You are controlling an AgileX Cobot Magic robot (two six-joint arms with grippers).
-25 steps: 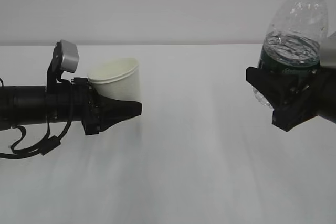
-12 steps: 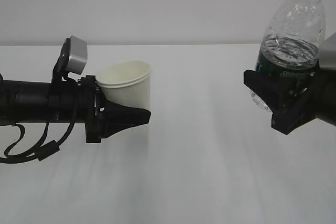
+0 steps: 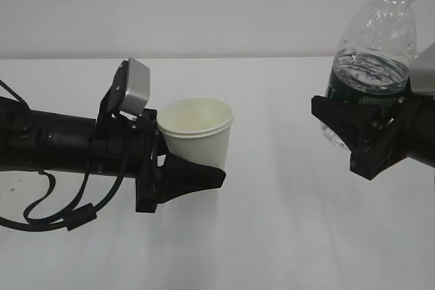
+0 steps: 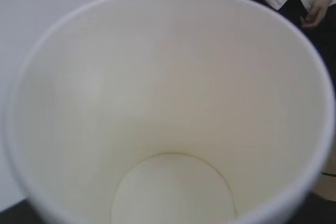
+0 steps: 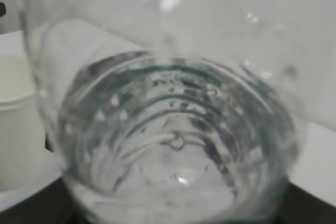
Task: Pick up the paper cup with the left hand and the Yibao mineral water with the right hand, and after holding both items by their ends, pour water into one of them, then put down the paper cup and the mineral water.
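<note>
My left gripper (image 3: 204, 176) is shut on the lower part of the white paper cup (image 3: 198, 130) and holds it upright above the table. The cup fills the left wrist view (image 4: 168, 103); its cream inside looks dry. My right gripper (image 3: 343, 130) is shut on the lower part of the Yibao mineral water bottle (image 3: 374, 52), held upright and uncapped at the right, higher than the cup. The bottle is about half full, with its dark green label (image 3: 367, 89) just above the jaws. It fills the right wrist view (image 5: 173, 140), where the cup (image 5: 16, 119) shows at the left edge.
The white table (image 3: 272, 236) runs under both arms, with a plain pale wall behind. A person's pale sleeve and hand (image 4: 310, 3) show beyond the cup in the left wrist view. A wide gap separates cup and bottle.
My left arm has carried the cup to the right and slightly lower, toward the bottle. The right gripper with the bottle has shifted only slightly left.
</note>
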